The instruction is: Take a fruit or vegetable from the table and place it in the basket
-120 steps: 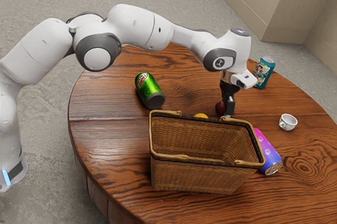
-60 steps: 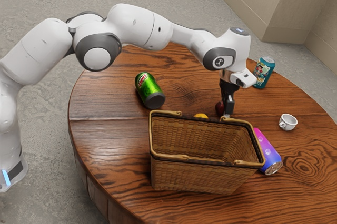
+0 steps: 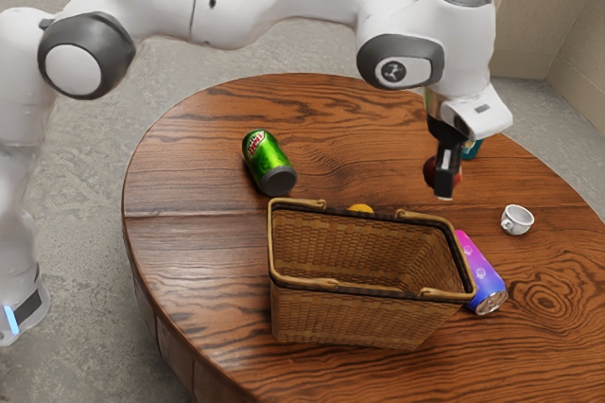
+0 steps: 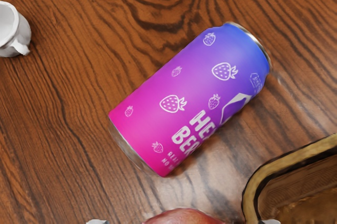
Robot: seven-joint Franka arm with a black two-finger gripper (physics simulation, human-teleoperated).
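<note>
Red and round, the fruit is ours in the exterior view, up off the surface, with the fingers clamped on it! Pick-up looks done; the basket stands to our side, so the carry over its rim, the lowering and the release are all left. Over to the wrist view: the fruit's rounded skin sits just under our hand, near the pink-purple can. No stem to see, so we can't call its heading, nor any clear long axis.
</note>
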